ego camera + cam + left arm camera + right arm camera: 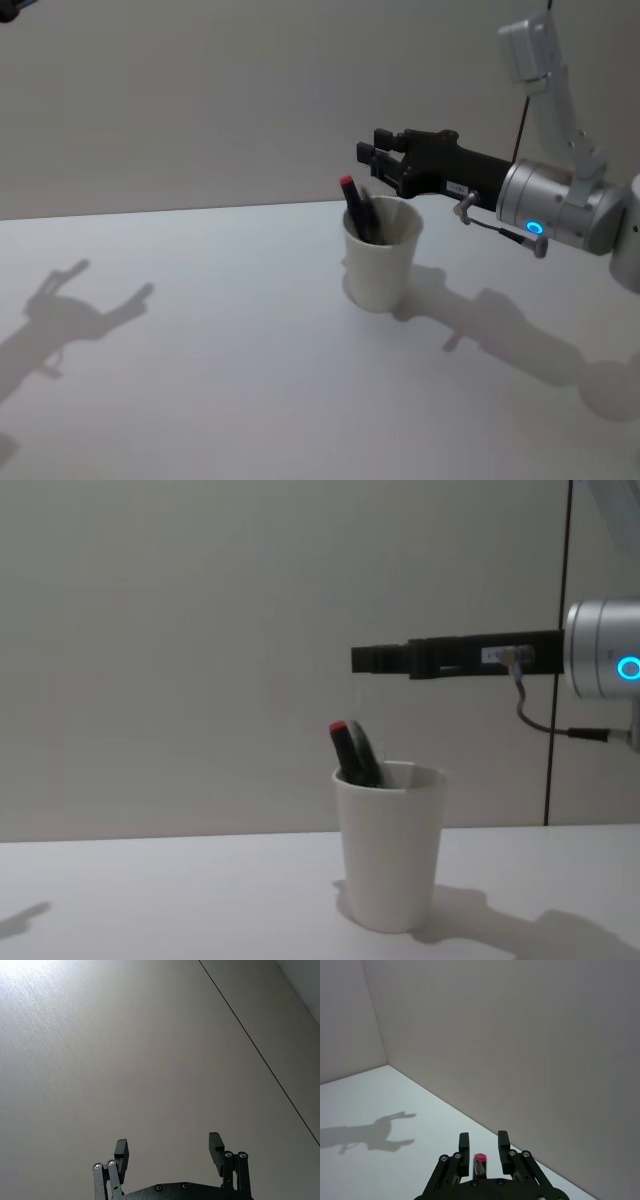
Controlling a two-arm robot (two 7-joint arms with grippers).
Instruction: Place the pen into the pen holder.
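White table (200, 350), plain grey wall behind | pen holder (381, 255) stands upright on the table | pen (356, 210) leans inside it, red end poking out | right gripper (368, 157) floats above the cup, fingers apart, holding nothing | left gripper (170, 1151) open too, faces the wall

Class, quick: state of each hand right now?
Left hand: open, holding nothing.
Right hand: open, empty, above the pen holder.
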